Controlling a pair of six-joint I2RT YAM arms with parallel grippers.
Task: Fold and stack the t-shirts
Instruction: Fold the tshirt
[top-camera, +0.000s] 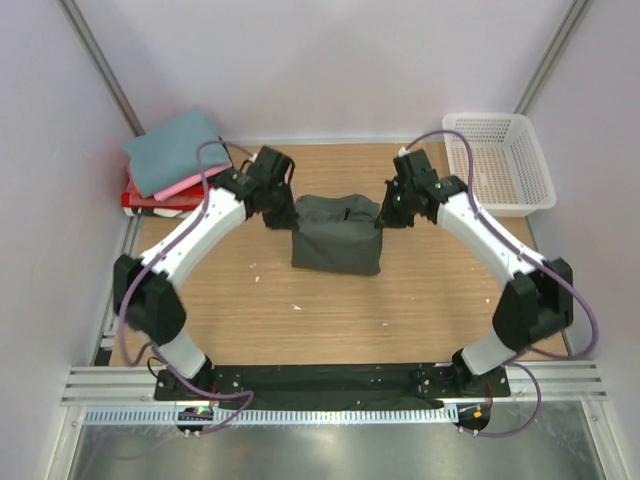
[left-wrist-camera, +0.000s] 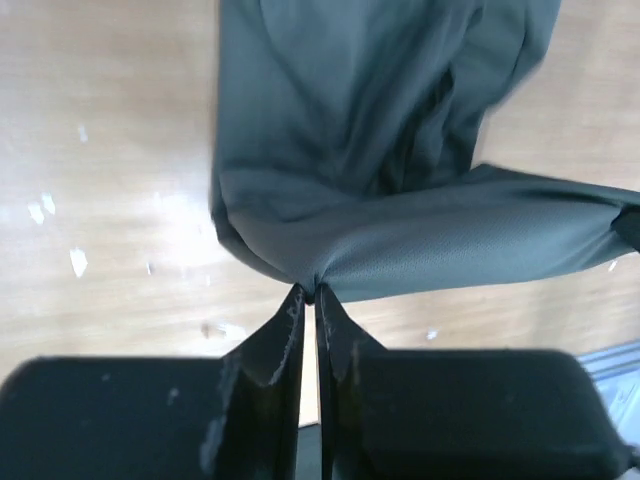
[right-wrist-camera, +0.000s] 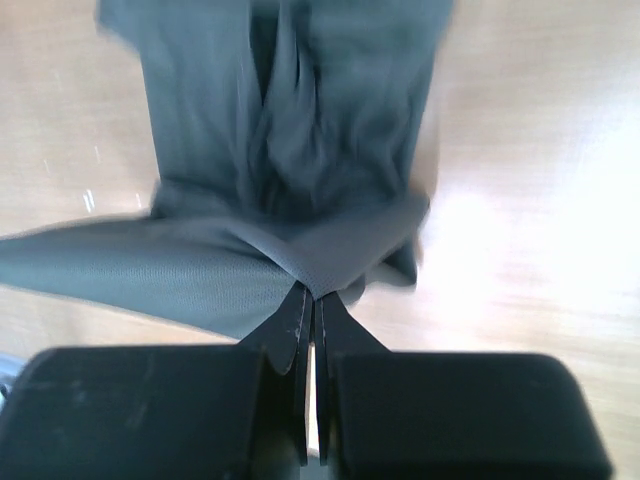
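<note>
Top external view: wooden counter (top-camera: 330, 320), closed in by walls at left, right and far side, with the arm bases along the near edge. Broad bare wood between the bases and the cloth; narrower strips to either side, crossed by the two arms.

Mid-counter, toward the far half: grey shirt (top-camera: 337, 235), bunched into a rough rectangle. Near edge resting on the wood, upper edge raised and stretched between the two hands.

Far-right corner: white basket (top-camera: 490, 120), hard against the right wall, well apart from the shirt.

Far-left corner: stack (top-camera: 175, 160) of folded shirts, teal on top, pink beneath, red lowest, tight to the left wall, with the left arm between it and the grey shirt.

At the shirt's upper left corner: left hand (top-camera: 278, 212), clenched on a pinch of cloth, fingers nearly together in the left wrist view.

At the upper right corner: right hand (top-camera: 390, 215), likewise clamped on a fold of cloth at its tips.

Both wrist views blurred at the cloth's outer edges.
</note>
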